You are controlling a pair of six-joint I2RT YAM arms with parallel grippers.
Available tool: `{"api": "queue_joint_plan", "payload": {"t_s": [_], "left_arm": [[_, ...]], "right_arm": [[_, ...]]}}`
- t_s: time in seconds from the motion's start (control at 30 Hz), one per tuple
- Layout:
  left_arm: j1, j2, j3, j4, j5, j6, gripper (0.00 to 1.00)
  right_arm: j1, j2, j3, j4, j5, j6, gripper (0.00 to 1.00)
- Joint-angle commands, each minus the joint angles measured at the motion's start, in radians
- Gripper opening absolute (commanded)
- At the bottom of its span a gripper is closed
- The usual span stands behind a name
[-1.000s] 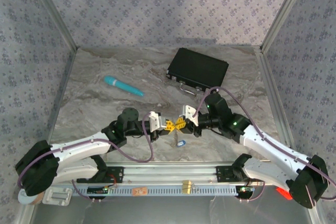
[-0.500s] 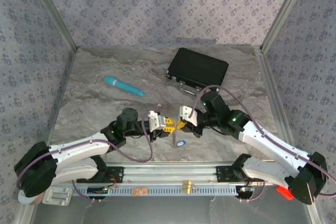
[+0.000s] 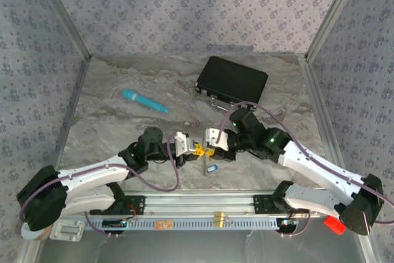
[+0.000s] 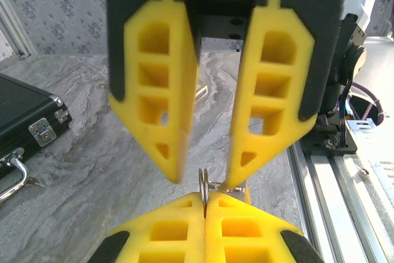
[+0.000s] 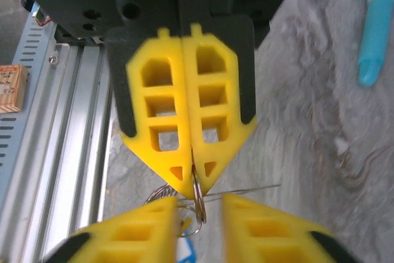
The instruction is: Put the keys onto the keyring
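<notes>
2 arms, the left arm [image 3: 92, 177] and right arm [image 3: 314, 167], have white shells and black joints; a purple cable [image 3: 176, 180] loops beside each; the left gripper [image 5: 194, 183] and right gripper [image 4: 206, 177] carry yellow fingers [image 4: 181, 90] with rectangular and triangular cut-outs on black backing.

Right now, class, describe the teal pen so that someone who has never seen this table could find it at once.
Start at the marbled grey table, then go to its far left part, left of the black case. The teal pen lies there alone, slanting; it is the one slim, bright turquoise thing, unlike the boxy dark case.
</notes>
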Motion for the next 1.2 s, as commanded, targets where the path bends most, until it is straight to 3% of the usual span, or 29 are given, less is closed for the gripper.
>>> {"api": "queue_joint_plan", "payload": {"t_s": [0.0,0.4,0.63,0.77,0.8,0.9,1.17], "left_arm": [[-0.002,-0.011,-0.002,0.068,0.018,-0.005,0.0],[-0.003,-0.021,-0.018,0.11,0.023,-0.018,0.0],[-0.002,-0.019,-0.022,0.143,0.027,-0.023,0.0],[-0.003,-0.017,-0.023,0.152,0.025,-0.028,0.0],[-0.002,-0.017,-0.021,0.144,0.016,-0.027,0.0],[-0.003,-0.02,-0.004,0.065,-0.02,-0.003,0.16],[-0.003,-0.021,0.043,-0.093,-0.042,0.055,0.16]], "right_arm": [[-0.044,-0.061,-0.068,0.107,-0.075,0.078,0.3],[-0.064,-0.065,-0.149,0.227,-0.129,0.168,0.27],[-0.069,-0.041,-0.149,0.241,-0.157,0.171,0.16],[-0.069,-0.032,-0.144,0.241,-0.176,0.17,0.02],[-0.07,-0.032,-0.14,0.233,-0.176,0.164,0.0],[-0.069,-0.029,-0.104,0.163,-0.159,0.129,0.0],[-0.026,0.036,0.046,-0.095,-0.063,-0.026,0.0]]}}
